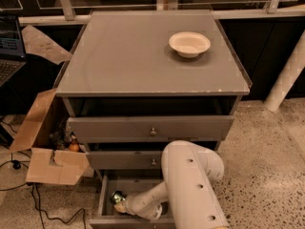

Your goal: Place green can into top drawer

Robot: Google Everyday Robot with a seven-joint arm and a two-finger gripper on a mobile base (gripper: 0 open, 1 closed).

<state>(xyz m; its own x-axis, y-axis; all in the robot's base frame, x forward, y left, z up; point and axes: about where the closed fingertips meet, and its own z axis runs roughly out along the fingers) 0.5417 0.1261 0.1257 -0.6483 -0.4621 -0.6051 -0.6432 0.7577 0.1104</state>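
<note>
Because the green can [116, 196] sits down in the open bottom drawer [101, 198], your claw [122, 206] reaches low beside it, whether gripping you cannot tell, while the top drawer [119, 127] stands ajar above, seemingly ready to receive it.

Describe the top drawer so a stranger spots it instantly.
Find the grey cabinet bearing a white bowl; the pincer is in its bottom drawer, by the green can. The top drawer sits just under the cabinet top: round knob, broadest of three fronts.
</note>
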